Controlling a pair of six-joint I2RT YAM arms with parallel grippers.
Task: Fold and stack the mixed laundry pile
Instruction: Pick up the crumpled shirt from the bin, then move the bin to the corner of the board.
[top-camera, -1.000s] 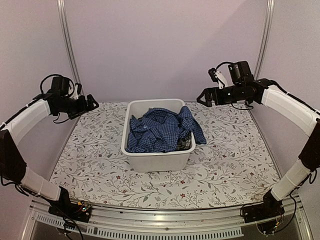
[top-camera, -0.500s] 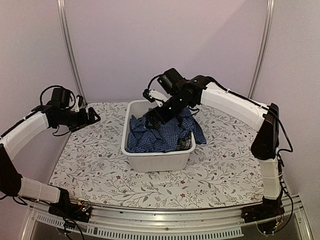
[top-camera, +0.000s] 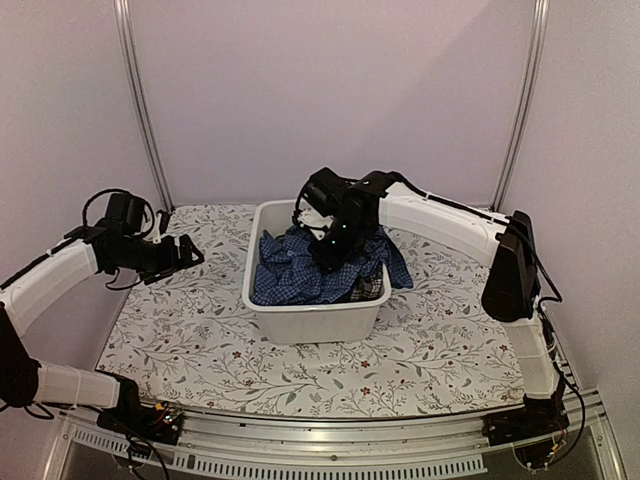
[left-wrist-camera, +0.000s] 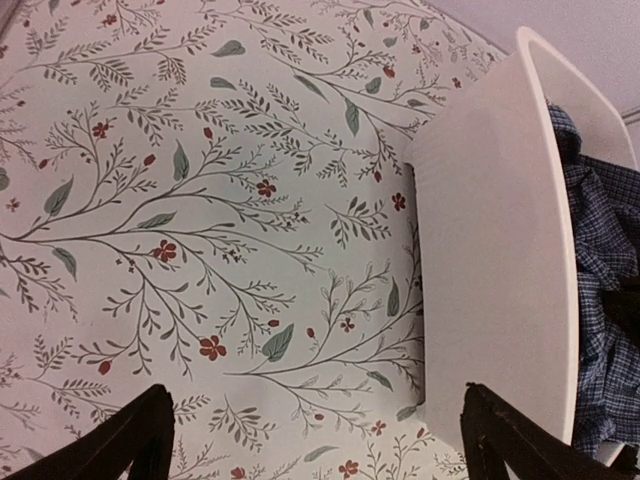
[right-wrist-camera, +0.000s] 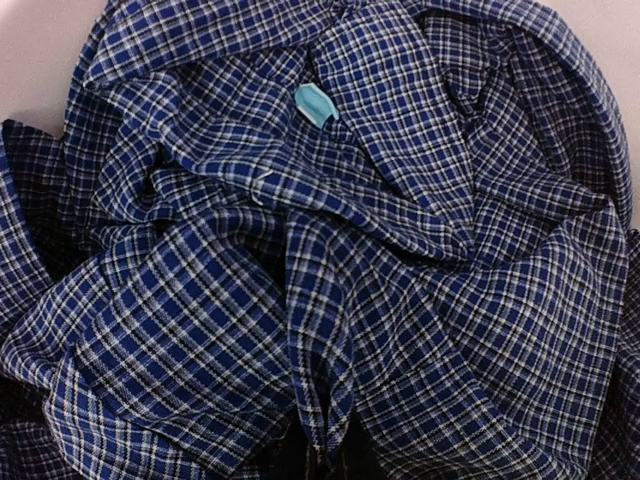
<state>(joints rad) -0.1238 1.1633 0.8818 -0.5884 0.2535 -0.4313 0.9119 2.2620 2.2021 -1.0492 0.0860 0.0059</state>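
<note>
Where the overhead view begins at the left, the left gripper is seen held above the floral tablecloth, well apart from the white tub and pointed towards it. Its claw is spread wide and nothing is held. This is confirmed by the left wrist view, where two dark fingers are recorded at opposite lower corners with bare cloth between them and the tub's left wall at the right edge.

At the centre, the laundry pile is found inside the tub. A blue-and-white checked shirt is heaped on top, one part draped over the right rim. The right gripper is pressed down into this shirt, near the middle of the tub. From overhead its tips are hidden by the wrist and the cloth.

The right wrist view is filled by crumpled check. A pale blue label is noted there, which cannot be made out from overhead, and a ridge of cloth is drawn down to the bottom edge. The claw is pinching the shirt.

Further right, a black-and-white plaid piece is visible under the shirt at the front right corner, in the overhead view only
</note>
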